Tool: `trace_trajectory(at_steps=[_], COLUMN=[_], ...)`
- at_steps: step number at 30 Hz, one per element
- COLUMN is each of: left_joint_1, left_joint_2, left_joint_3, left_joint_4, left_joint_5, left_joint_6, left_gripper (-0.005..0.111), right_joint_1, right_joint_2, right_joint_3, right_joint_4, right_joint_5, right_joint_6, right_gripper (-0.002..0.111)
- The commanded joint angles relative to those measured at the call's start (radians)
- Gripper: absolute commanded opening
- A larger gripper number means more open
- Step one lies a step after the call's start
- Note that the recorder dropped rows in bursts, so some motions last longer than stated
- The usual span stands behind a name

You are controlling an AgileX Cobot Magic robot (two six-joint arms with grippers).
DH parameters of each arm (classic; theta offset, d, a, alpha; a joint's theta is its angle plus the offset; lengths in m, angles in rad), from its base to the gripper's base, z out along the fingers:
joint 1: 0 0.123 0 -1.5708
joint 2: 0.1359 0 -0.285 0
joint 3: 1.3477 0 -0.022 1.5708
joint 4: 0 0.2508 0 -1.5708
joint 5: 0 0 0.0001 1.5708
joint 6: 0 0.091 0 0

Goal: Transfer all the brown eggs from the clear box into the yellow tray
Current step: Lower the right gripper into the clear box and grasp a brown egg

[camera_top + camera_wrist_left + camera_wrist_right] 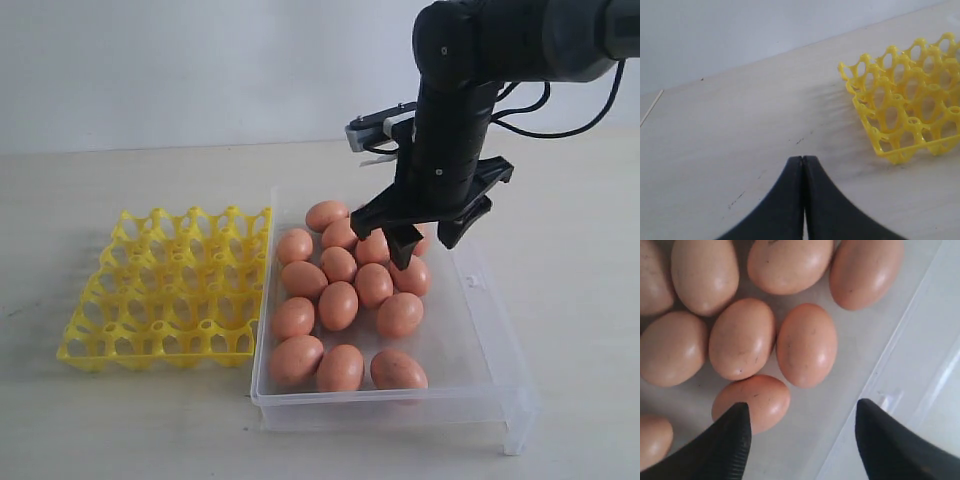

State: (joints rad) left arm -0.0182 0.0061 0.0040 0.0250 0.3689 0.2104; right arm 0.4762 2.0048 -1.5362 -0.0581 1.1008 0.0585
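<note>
Over the far part of the clear box (485, 335), the right hand (425, 250), pointing down, its two dark fingers spread wide with no egg gripped between them. In the right wrist view, the same right hand (802, 407) with one fingertip just above one of the brown eggs and the other fingertip above bare plastic near the box wall.

All visible brown eggs (338, 305) inside the clear box, packed close together in rough rows on its left and middle part, many of them touching. Bare box floor on the right side.

At the left of the exterior view, the yellow tray (160, 290), flat on the pale surface (100, 420), just beside the left wall of the box.

In the left wrist view, the left hand (802, 159) well above the surface, fingers pressed fully together and holding no object. Near it, but apart from it, a corner of the yellow tray (905, 115).
</note>
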Motion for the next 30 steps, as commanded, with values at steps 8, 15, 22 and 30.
trace_trajectory(at_steps=[8, 15, 22, 30], left_joint_1=[-0.002, -0.002, -0.002, -0.002], left_joint_2=[-0.006, -0.006, -0.006, -0.006], left_joint_3=[-0.004, -0.004, -0.004, -0.004], left_joint_4=[0.0, 0.0, 0.0, 0.0], left_joint_5=[-0.008, -0.008, -0.008, -0.008], left_joint_6=[-0.006, -0.006, -0.006, -0.006], left_gripper=[0.0, 0.0, 0.0, 0.0], right_joint_1=[0.001, 0.001, 0.001, 0.001], right_joint_2=[0.119, 0.168, 0.209, 0.242], right_joint_3=[-0.097, -0.108, -0.108, -0.108], right_joint_4=[-0.084, -0.074, -0.065, -0.065], right_joint_5=[-0.004, -0.053, -0.061, -0.069], right_joint_6=[-0.013, -0.013, -0.013, -0.051], right_gripper=[0.058, 0.058, 0.052, 0.0])
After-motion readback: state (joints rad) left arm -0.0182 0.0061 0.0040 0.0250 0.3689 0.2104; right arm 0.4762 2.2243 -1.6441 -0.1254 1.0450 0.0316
